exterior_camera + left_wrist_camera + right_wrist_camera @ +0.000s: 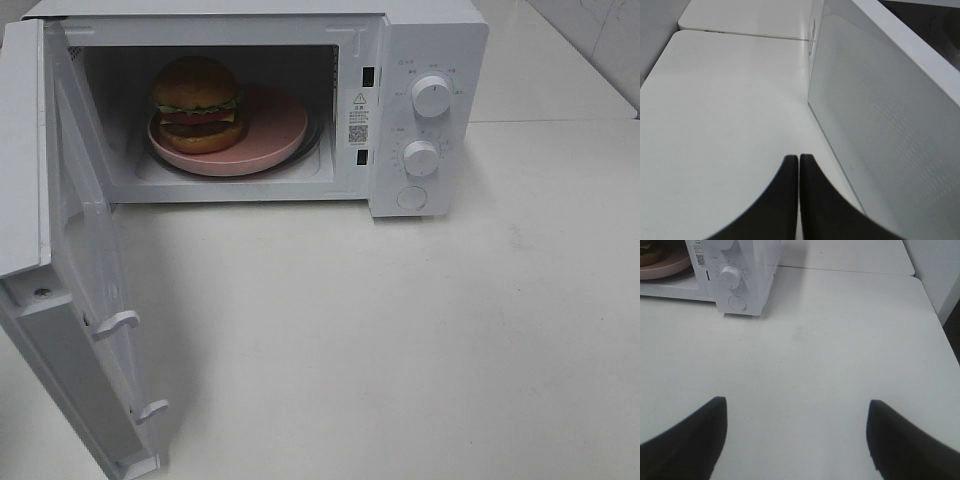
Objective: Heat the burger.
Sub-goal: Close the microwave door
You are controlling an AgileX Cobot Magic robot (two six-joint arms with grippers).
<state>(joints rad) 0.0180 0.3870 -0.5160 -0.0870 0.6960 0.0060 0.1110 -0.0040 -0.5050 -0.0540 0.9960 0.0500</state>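
White microwave (430, 40) shell: smooth, faint sheen, plastic-looking knobs (431, 96). Its door (880, 115) shows a fine dotted mesh texture. Inside the microwave, burger (196, 85) bun glossy; pink plate (280, 125) matt, smooth. In front of the microwave, table (400, 350) white, smooth, softly reflective. Matt black: left gripper (799, 157), right gripper (797, 400).

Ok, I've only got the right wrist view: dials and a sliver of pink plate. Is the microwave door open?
Observer: Yes, the door stands wide open, swung to the left side of the exterior high view.
Reviewer: And the burger?
Observer: The burger sits on the left part of the pink plate, inside the microwave.
Reviewer: What about the left pincer?
Observer: The left pincer is shut and holds nothing.
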